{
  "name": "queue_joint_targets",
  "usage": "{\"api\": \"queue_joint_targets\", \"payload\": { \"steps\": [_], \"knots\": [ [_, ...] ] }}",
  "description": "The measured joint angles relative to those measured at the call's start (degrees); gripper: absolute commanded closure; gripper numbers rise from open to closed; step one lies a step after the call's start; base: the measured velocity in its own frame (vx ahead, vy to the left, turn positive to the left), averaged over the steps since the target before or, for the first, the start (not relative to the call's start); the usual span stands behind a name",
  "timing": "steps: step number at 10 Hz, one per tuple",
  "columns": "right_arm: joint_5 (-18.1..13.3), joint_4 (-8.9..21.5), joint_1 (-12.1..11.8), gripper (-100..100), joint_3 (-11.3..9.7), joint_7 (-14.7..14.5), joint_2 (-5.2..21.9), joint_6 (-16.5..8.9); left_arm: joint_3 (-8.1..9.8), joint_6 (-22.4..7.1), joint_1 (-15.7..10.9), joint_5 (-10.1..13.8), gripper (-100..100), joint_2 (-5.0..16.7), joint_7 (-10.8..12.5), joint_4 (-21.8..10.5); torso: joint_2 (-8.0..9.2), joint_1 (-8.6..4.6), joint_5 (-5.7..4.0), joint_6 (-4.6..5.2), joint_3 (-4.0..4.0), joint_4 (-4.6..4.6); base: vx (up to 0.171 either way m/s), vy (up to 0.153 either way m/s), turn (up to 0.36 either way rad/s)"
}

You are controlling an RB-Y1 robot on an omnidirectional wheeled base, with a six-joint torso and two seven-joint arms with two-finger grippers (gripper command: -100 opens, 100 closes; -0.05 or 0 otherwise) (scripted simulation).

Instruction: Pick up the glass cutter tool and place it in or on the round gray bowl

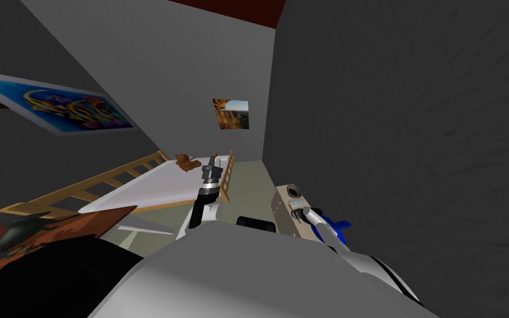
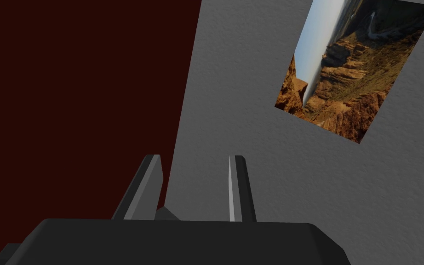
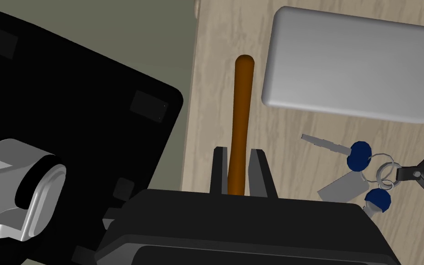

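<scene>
The right jaws are clenched on the brown glass cutter [image 3: 240,115], which juts over the pale wooden surface [image 3: 215,92] near some keys [image 3: 372,165]. With the grasp apparently made, the next move is to lift it and carry it to the bowl. The right arm [image 1: 317,221] reaches low beside the chest, while the left jaws, raised ahead, stand parted and empty.

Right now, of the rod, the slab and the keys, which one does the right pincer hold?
The brown rod: the right pincer presses its sides, while the grey slab and the key bunch lie apart.
</scene>
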State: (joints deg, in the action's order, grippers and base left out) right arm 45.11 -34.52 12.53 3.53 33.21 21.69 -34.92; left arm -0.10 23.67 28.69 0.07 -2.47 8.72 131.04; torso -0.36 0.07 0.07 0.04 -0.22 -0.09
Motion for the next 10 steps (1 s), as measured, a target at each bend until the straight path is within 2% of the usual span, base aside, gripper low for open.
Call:
{"api": "queue_joint_targets", "payload": {
  "steps": [6, 7, 8, 10],
  "knots": [
    [3.49, -8.43, -3.95, 100, -3.5, -3.05, 2.93, -5.02, 0.0, 0.0, 0.0, 0.0, 0, 0.0, 0.0, 0.0, 0.07, -0.07, -0.03, 0.0, 0.04, 0.01, 0.063, 0.063, -0.163],
    [3.56, -8.55, -4.04, 0, -3.56, -3.19, 2.99, -5.2, 0.0, 0.0, -0.01, 0.0, 0, 0.0, 0.0, 0.0, 0.15, -0.17, -0.06, -0.05, 0.08, 0.04, 0.004, 0.006, 0.007],
    [3.55, -8.53, -4.02, 100, -3.56, -3.18, 2.97, -5.18, 0.0, 0.0, -0.02, 0.0, 0, 0.01, 0.0, 0.0, 0.22, -0.25, -0.07, -0.04, 0.12, 0.05, 0.005, 0.058, -0.003],
    [4.45, -8.47, -3.74, 100, -4.0, -2.95, 5.23, -7.22, 0.0, 0.0, -0.02, 0.0, 0, 0.0, 0.0, 0.0, 0.28, -0.03, -0.02, -0.02, 0.15, 0.05, 0.005, 0.08, -0.01]
  ]
}}
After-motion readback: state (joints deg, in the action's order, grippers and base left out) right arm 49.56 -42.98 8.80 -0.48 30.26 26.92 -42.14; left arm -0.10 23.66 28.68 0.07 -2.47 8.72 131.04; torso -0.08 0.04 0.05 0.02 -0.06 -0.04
